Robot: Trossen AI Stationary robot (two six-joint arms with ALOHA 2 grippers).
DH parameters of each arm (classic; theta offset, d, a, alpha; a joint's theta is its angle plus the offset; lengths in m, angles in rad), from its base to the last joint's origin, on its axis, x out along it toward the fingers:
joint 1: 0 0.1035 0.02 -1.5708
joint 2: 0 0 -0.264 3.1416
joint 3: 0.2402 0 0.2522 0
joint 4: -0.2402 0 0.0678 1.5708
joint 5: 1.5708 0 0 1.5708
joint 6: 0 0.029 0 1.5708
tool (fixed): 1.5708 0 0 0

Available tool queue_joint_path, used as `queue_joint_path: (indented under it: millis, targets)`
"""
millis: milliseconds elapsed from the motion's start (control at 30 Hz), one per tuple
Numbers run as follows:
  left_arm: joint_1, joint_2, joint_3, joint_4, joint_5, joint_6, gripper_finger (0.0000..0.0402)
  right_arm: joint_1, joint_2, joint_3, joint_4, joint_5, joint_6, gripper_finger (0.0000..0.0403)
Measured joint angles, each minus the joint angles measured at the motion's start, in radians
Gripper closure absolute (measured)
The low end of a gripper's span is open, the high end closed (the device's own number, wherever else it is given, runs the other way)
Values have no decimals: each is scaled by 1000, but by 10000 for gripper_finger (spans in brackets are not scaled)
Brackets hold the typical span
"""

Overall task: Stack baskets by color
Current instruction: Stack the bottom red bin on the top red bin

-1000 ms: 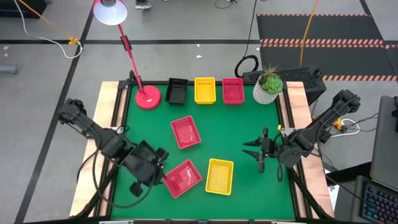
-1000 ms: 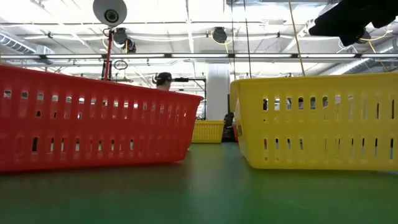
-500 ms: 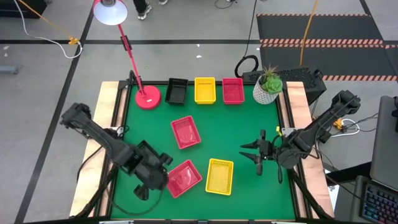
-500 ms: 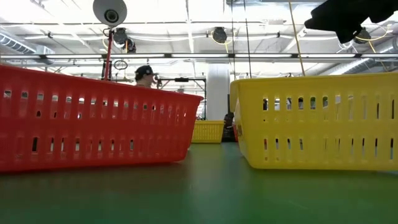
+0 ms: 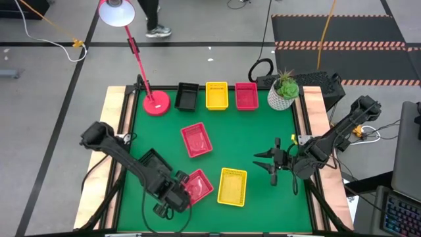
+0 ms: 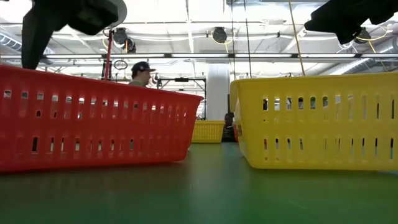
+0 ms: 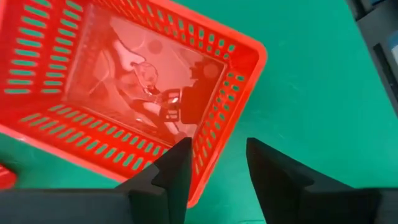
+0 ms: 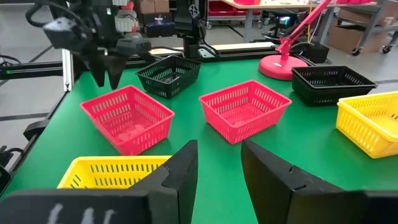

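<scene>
Several mesh baskets stand on the green mat. One black (image 5: 187, 96), one yellow (image 5: 216, 95) and one red (image 5: 247, 95) line the far edge. A red one (image 5: 197, 140) sits mid-table, with a red (image 5: 197, 185) and a yellow (image 5: 232, 186) near the front. Another black one (image 5: 150, 160) lies under my left arm. My left gripper (image 7: 214, 168) points down, open, over the near red basket's left end wall (image 7: 219, 140). One finger is over the inside, the other over the mat. My right gripper (image 5: 272, 164) hovers open at the right and holds nothing.
A lamp with a round red base (image 5: 156, 103) stands at the far left corner and a white plant pot (image 5: 283, 92) at the far right. A person (image 5: 158, 20) walks beyond the table's far edge. Bare mat lies between the mid-table red basket and my right gripper.
My left gripper has come down almost on the spot, over the near red basket's left end. It has tipped to point nearly straight down. That move has uncovered the black basket under the arm.
</scene>
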Motion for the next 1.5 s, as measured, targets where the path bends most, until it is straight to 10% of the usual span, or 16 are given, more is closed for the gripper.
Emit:
queue_joint_path:
  millis: [400, 1100, 1500]
  targets:
    - [-20, 91, -1, 39, -6, 4, 208, 0, 0, 0, 1, -24, 0, 287]
    - [-27, 113, -1, 104, -17, 74, 387, 0, 0, 0, 6, -24, -3, 287]
    - [-26, 108, 20, 103, -16, 65, 387, 0, 0, 0, 6, -25, -3, 287]
